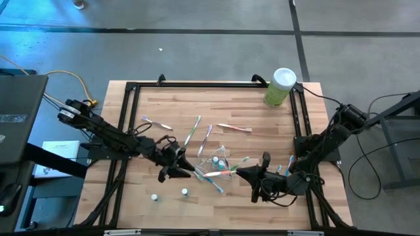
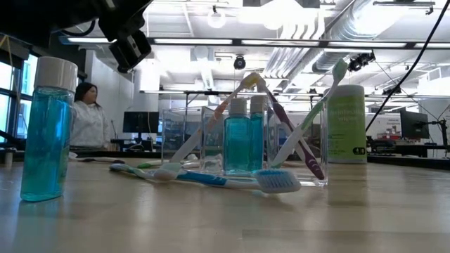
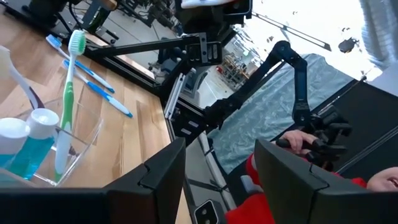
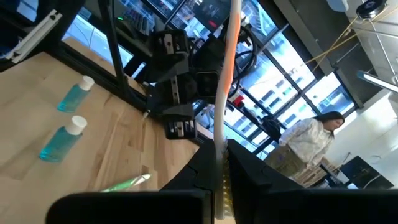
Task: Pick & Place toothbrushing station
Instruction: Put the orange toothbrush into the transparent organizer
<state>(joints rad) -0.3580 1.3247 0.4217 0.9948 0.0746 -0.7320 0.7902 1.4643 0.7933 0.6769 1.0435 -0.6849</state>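
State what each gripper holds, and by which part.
The right gripper is shut on a toothbrush, pinching it by the head, at the bristles. The left gripper is open and holds nothing.

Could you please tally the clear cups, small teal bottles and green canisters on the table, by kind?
Clear cup: 1
Teal bottles: 4, two inside the cup and two loose
Green canister: 1
Total: 6

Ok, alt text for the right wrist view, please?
The right gripper is shut on the head of a pale toothbrush whose handle sticks straight up. Two small teal bottles with white caps lie on the wooden table; a person stands beyond.
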